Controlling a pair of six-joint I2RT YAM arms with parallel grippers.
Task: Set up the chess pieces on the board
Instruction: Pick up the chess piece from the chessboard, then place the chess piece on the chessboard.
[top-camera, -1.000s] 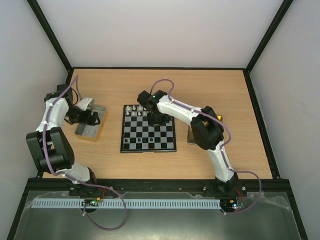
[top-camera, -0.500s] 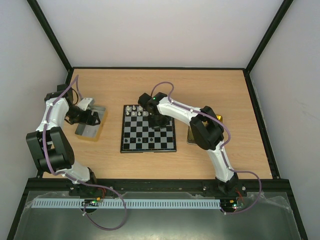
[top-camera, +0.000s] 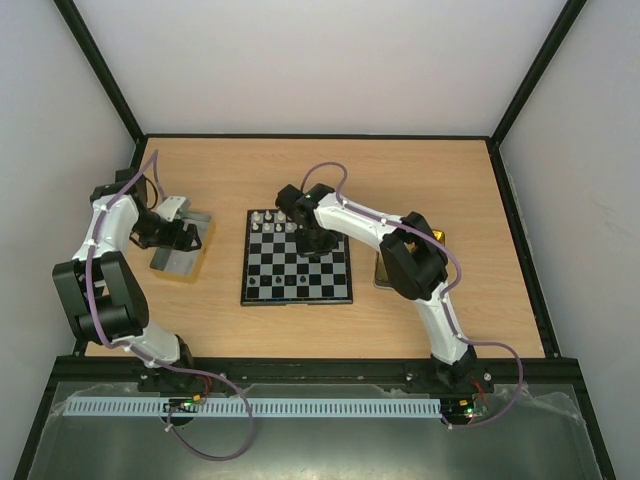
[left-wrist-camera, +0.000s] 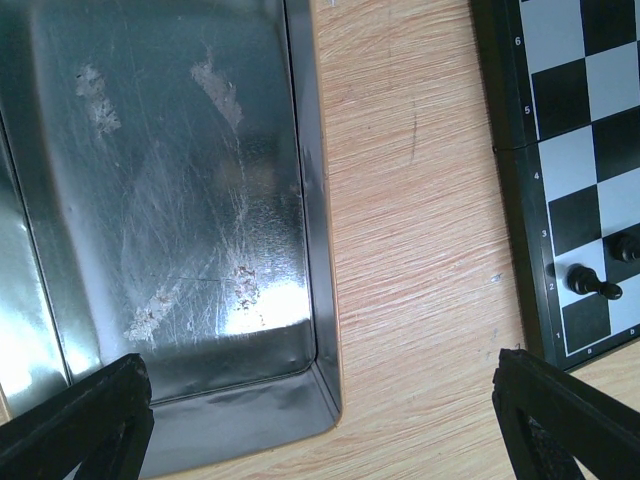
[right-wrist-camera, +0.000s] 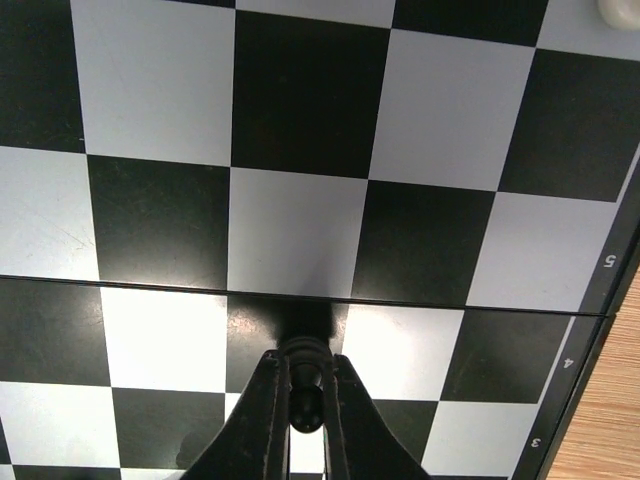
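Left side: my left gripper stands wide open and holds nothing; its two black fingers show only at the bottom corners of the left wrist view; it hangs over a near corner of the scratched silver-grey metal tray; that tray lies on the pale wooden worktop, beside the board but apart from it.

Centre: the small flat square board of black and pale grey squares, with a thin black rim, lies on the worktop between my two arms; tiny white chess pieces stand along its far edge, towards the left; a few tiny black chess pieces stand on its near left squares; two of these show at the right edge of the left wrist view.

Right side: my right gripper is over the board's right half, near the numbered rim; it is closed down hard, pinching a small black piece between its fingertips; whether that piece touches the square beneath I cannot tell; a shiny gold tray lies just right of the board, mostly hidden under my right arm.
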